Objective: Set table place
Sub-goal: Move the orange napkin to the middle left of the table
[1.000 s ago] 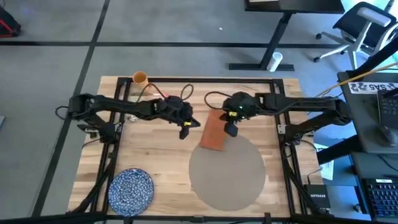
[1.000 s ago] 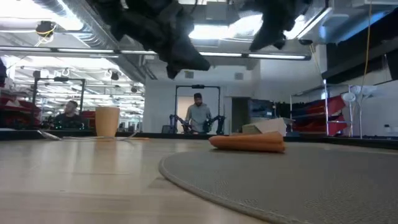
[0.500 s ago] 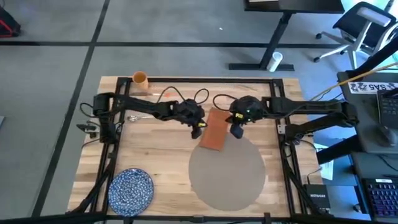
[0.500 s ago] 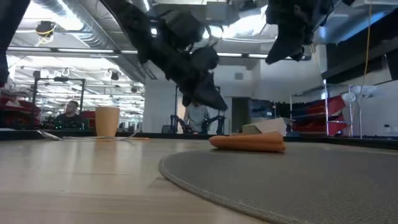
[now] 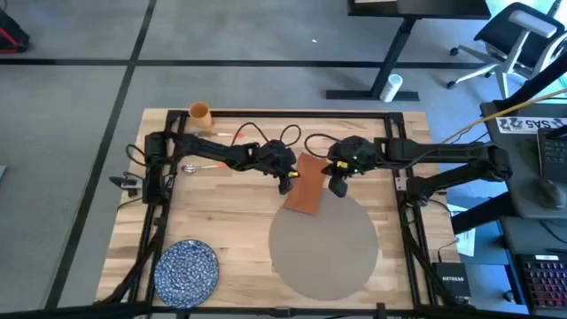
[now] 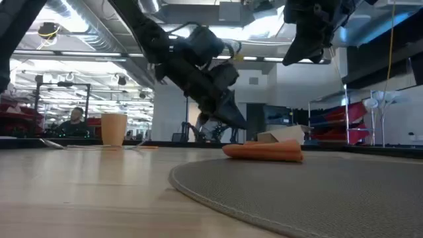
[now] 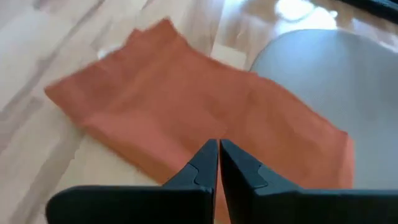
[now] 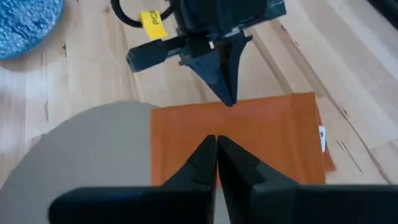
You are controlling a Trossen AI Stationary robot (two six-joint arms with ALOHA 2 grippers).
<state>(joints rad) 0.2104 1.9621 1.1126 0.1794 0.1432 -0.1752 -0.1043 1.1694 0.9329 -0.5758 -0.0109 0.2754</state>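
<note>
The blue plate (image 5: 187, 267) sat at the table's (image 5: 221, 213) near left corner, the placemat (image 5: 323, 241) right of centre. Beyond, the napkin (image 5: 305, 184) overlapped the mat's far edge, flanked by the left gripper (image 5: 285, 184) and right gripper (image 5: 337, 187), both pinched closed and empty. To shift it cleanly, each would probably need to part its fingers before descending on an edge.

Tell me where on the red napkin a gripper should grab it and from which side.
The napkin lies flat, one end overlapping the placemat, the other on bare table. Probably best to pinch the edge over the wood, coming from above on the left gripper side, jaws straddling that long edge; the fabric there looks slightly raised.
</note>
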